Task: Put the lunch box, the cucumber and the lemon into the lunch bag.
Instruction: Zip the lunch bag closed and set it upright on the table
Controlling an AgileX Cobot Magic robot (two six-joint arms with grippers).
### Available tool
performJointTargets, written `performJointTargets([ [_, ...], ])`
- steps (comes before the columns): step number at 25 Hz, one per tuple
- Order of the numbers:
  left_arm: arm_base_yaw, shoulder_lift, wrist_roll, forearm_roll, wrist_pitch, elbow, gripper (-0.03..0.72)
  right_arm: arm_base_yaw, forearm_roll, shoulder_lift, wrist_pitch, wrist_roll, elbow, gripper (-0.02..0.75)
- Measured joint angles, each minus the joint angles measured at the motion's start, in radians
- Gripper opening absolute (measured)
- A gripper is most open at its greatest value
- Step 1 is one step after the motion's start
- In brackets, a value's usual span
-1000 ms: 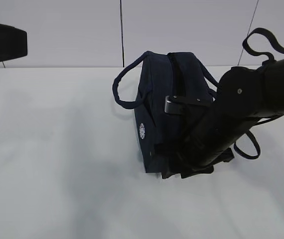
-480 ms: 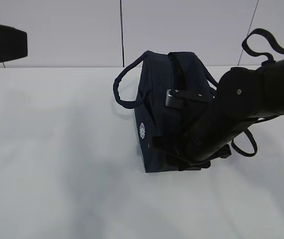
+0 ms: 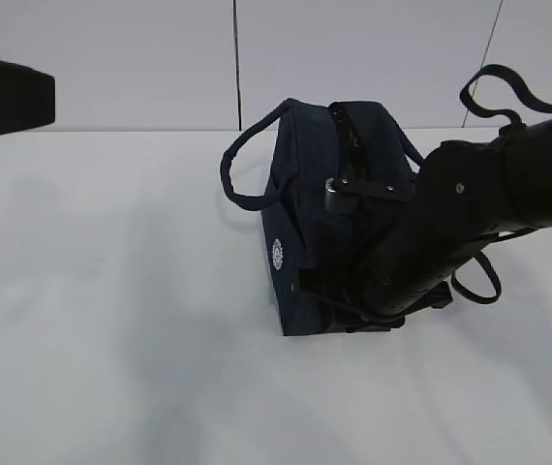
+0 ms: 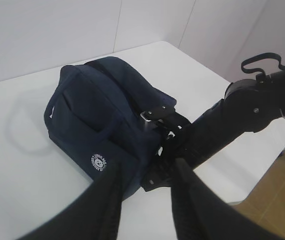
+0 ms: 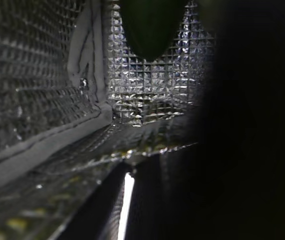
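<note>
My right arm (image 3: 431,242) reaches inside the bag (image 3: 300,223); its jaws are hidden, perhaps near the cucumber (image 5: 150,25). My left gripper (image 4: 145,200) hangs spread.

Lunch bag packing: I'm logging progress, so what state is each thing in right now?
Bag: unzipped, right arm reaching inside.
Cucumber: inside the bag, against the foil lining.
Left gripper: open, empty, clear of the bag.
Right gripper: hidden in the bag; jaws cannot be told.
</note>
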Motion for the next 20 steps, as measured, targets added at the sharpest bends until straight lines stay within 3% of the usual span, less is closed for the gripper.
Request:
performJointTargets([
  [11,0.000,0.000,0.000,0.000,0.000,0.000,0.240,0.000,-0.044,0.000,0.002,0.039,0.000,0.183],
  [16,0.000,0.000,0.000,0.000,0.000,0.000,0.240,0.000,-0.083,0.000,0.012,0.061,0.000,0.034],
  [20,0.000,0.000,0.000,0.000,0.001,0.000,0.240,0.000,-0.091,0.000,0.021,0.061,0.000,0.007],
])
